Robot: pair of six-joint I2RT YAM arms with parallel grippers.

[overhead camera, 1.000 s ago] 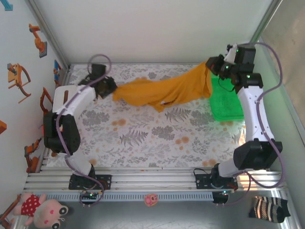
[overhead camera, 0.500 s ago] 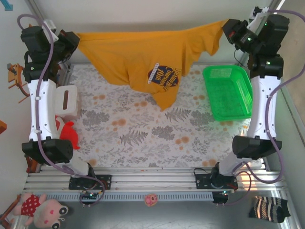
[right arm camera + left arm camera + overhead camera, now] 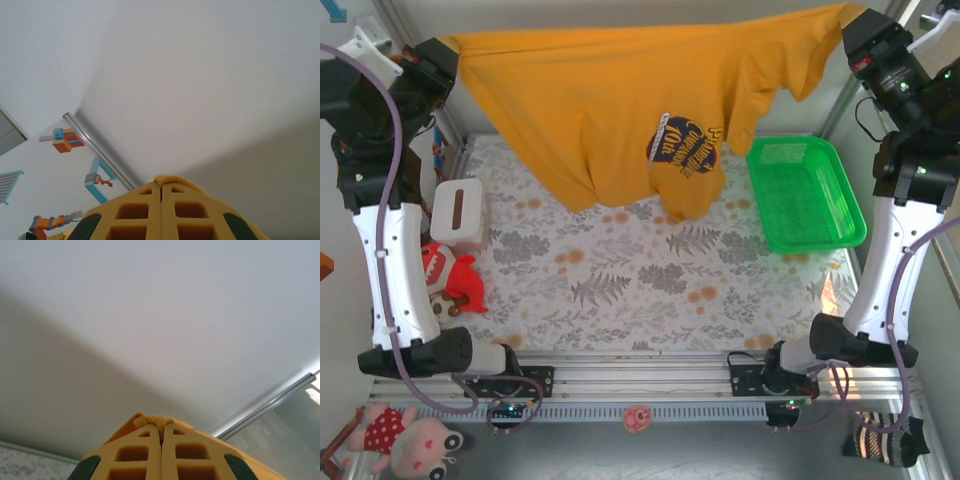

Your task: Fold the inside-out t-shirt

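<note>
The left gripper is raised high over the far-left corner of the table, its two fingers pressed together on a corner of the t-shirt. In the left wrist view the gripper has no gap between its fingers, and a small fold of mustard cloth bunches at their tips. The right gripper is just as high over the far-right corner, clamped on the opposite corner of the garment. In the right wrist view its fingers meet flush, with cloth pinched at the tip.

Between the two grippers the t-shirt is stretched in the air along the far edge of the table. Its upper edge runs almost straight from one gripper to the other, and the body hangs down in loose folds. A dark oval print with lettering faces the camera on the lower right part.

A green basket sits at the table's far-right corner. A white box and a red toy lie along the left edge.
</note>
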